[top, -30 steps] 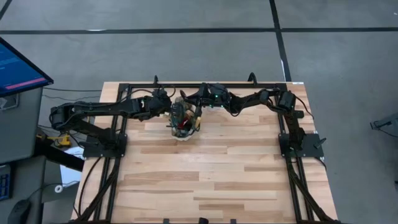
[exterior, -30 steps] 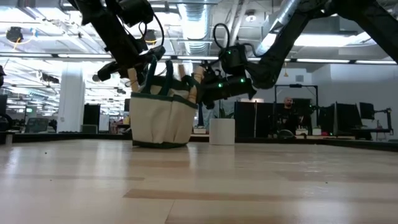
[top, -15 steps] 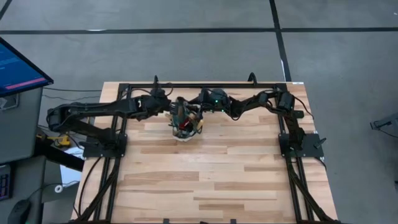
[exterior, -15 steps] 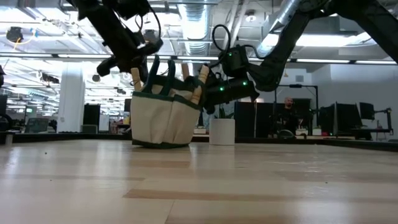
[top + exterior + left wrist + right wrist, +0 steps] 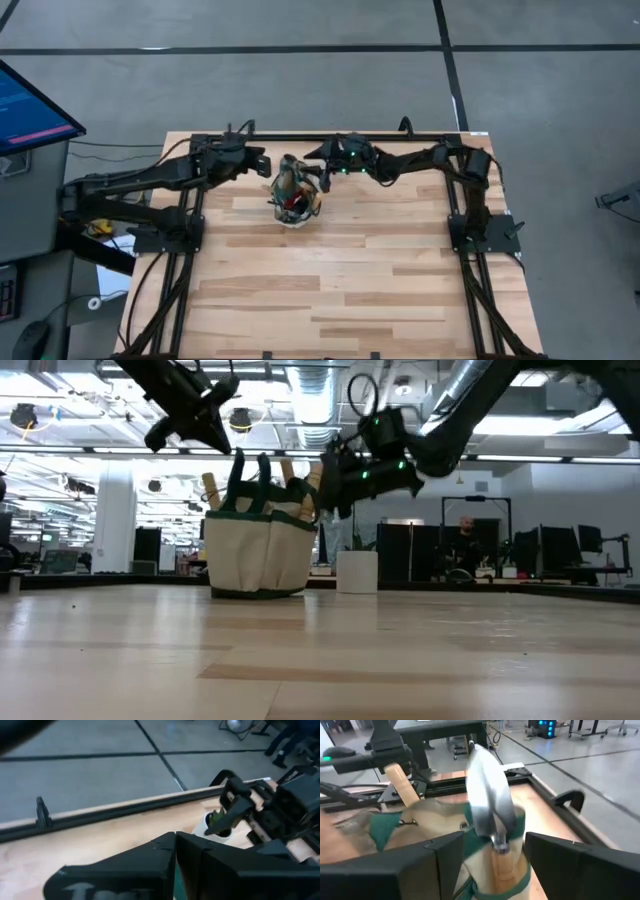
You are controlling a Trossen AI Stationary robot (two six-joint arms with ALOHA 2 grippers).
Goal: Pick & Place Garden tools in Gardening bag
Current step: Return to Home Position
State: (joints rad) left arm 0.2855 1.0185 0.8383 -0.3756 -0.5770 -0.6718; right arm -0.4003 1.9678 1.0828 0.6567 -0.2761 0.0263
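Canvas gardening bag [image 5: 293, 196], toward the desk's [image 5: 350, 280] twelve o'clock, holds a trowel [image 5: 487, 805] and other handles, so packing looks finished. The left hand [image 5: 262, 162] is pressed together at the bag's ten o'clock, and the right hand [image 5: 320, 172] is spread apart at one.

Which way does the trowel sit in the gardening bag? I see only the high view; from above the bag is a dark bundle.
Observer: In the right wrist view the trowel stands in a pocket of the gardening bag, silver blade up, wooden handle down.
Operator: Does the right hand hold it?
Observer: No, the right hand is open, one finger on each side, not touching it.
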